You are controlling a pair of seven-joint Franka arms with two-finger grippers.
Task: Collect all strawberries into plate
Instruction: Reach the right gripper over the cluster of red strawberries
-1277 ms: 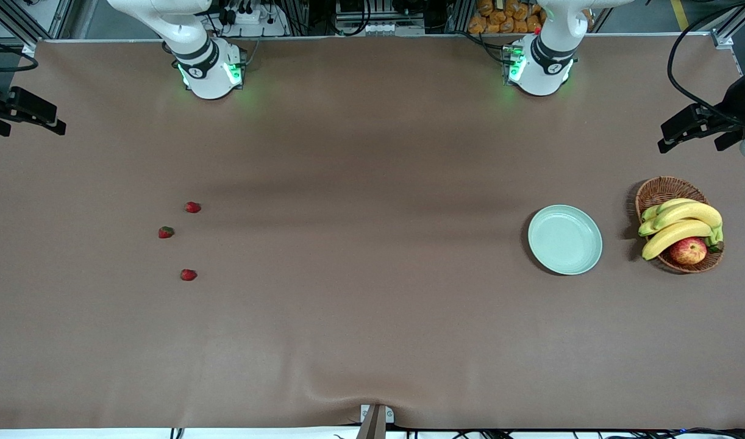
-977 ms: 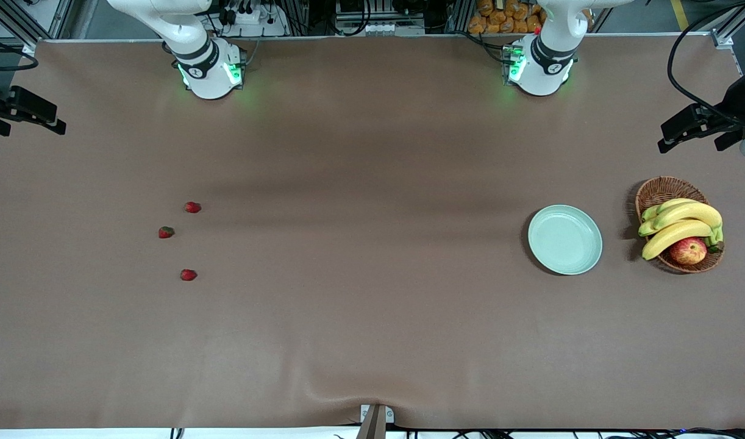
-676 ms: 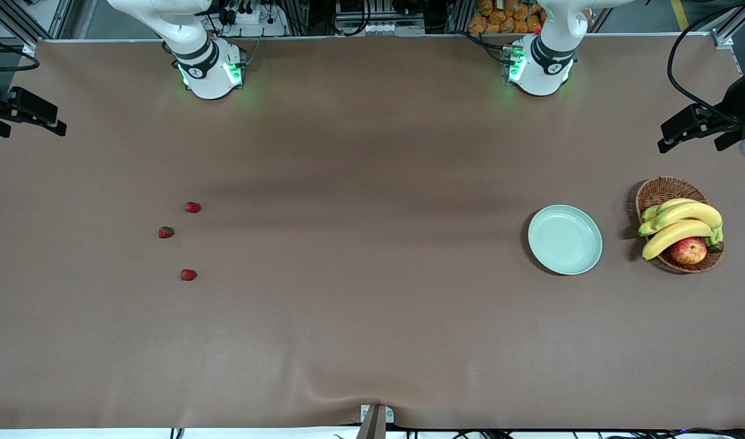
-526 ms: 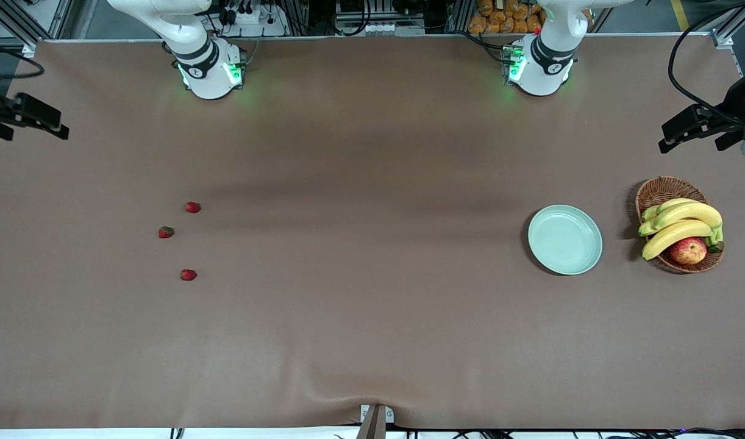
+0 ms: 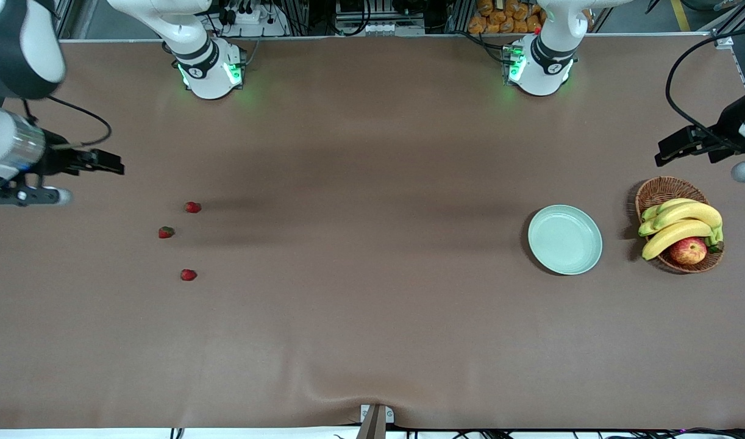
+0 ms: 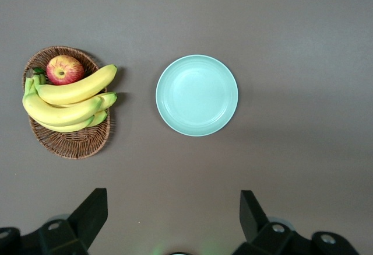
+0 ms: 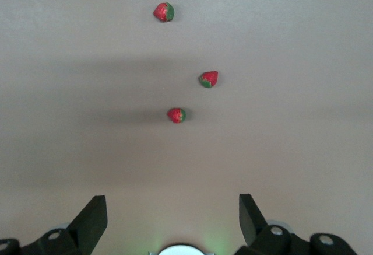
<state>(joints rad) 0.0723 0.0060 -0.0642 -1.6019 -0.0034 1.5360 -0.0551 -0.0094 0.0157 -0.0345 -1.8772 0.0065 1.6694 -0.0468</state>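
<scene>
Since a moment ago the right arm has swung in from the table's edge, so its right gripper (image 5: 110, 166) now hangs over bare table near the three strawberries (image 5: 188, 275), jaws spread wide and empty. The left gripper (image 5: 668, 151) has barely shifted; it waits, open and empty, up above the basket (image 5: 656, 190) of bananas (image 5: 683, 222) and an apple (image 5: 688, 250).

All three berries lie on the brown table (image 5: 372, 329) toward the right arm's end, well apart from the pale green plate (image 5: 564, 239), which sits empty just beside the basket.

Judging by the layout, the step is the first reach. The berry farthest from the front camera (image 5: 192, 207) looks the easiest start, being closest under the gripper. The arm should come straight down over it, straddle it, and close gently, since so small and round a fruit could roll or squash. It stands clear of its neighbours, so nothing else should get nudged.
</scene>
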